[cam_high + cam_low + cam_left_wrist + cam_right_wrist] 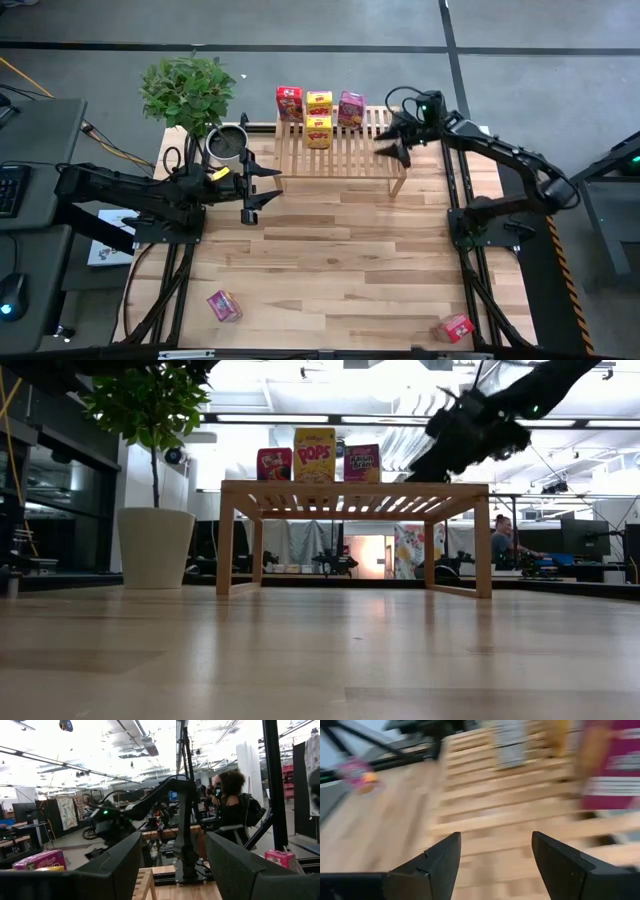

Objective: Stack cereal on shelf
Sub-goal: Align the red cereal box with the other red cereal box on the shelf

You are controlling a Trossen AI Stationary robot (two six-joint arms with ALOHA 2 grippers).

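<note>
From above: four boxes on the shelf [340,150], pink box [223,306] and red box [456,327] left near the table's front edge. Right gripper [392,150] spread, empty, over the slats. Left gripper [262,192] spread, empty, beside the shelf. From the right wrist: nothing between the fingers [435,865]. Best to lift clear before reaching back.

Bright workshop with ceiling lights [300,418], exposed ducts [145,742], grey floor [300,25], a seated person [231,805].
</note>
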